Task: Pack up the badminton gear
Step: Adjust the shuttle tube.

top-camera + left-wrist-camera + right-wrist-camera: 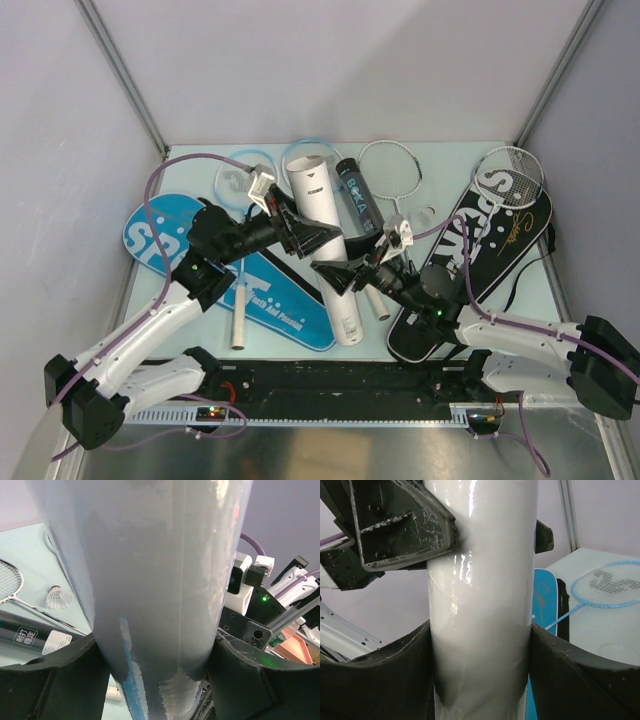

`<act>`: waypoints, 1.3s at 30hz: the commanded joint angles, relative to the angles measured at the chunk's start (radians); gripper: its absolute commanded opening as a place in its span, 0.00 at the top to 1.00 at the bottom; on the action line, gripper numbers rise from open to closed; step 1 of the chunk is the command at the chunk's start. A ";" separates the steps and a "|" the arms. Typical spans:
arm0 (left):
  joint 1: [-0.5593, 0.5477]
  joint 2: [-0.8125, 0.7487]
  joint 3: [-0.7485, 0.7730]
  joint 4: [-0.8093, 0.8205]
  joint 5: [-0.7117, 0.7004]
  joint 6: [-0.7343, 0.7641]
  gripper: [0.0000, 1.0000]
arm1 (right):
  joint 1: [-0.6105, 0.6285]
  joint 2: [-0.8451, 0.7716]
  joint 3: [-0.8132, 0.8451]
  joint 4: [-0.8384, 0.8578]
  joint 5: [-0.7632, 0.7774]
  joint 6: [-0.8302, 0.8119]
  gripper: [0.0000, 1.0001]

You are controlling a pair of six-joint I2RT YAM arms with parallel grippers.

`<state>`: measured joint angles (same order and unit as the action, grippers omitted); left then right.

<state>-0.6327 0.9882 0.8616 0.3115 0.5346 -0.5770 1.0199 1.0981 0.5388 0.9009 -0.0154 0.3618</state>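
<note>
The white tube (312,190) is held nearly upright over the middle of the table, its open end at the top. My left gripper (318,238) is shut on its upper half, and in the left wrist view both fingers press the tube (150,580) at the left gripper (155,670). Lower down, my right gripper (340,272) is shut on the same tube (480,605), which fills the right gripper (480,665). Under the tube lies the blue racket cover (230,270); the black cover (470,260) is at the right. Beside the tube lies the black tube (358,195).
Two light-blue rackets (250,170) lie at the back left. Silver rackets (390,170) lie at the back and on the black cover (510,175). A shuttlecock (59,597) rests near the black tube (30,635). Walls close in on three sides.
</note>
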 commanded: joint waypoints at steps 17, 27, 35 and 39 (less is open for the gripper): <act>0.073 -0.048 0.053 -0.019 0.065 -0.012 0.47 | -0.013 -0.273 0.047 -0.554 0.208 0.074 0.03; 0.112 -0.111 0.180 -0.514 0.010 0.324 0.43 | -0.325 -0.402 0.056 -0.908 0.413 0.266 0.01; 0.082 -0.129 0.065 -0.536 0.076 0.316 0.42 | -0.475 -0.070 0.162 -0.863 0.537 -0.267 0.11; 0.047 -0.135 0.030 -0.551 0.084 0.333 0.42 | -0.529 0.098 0.224 -0.827 0.529 -0.441 0.32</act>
<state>-0.5549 0.8658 0.9081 -0.2359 0.5812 -0.2810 0.5377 1.0828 0.6861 0.0223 0.4740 0.1928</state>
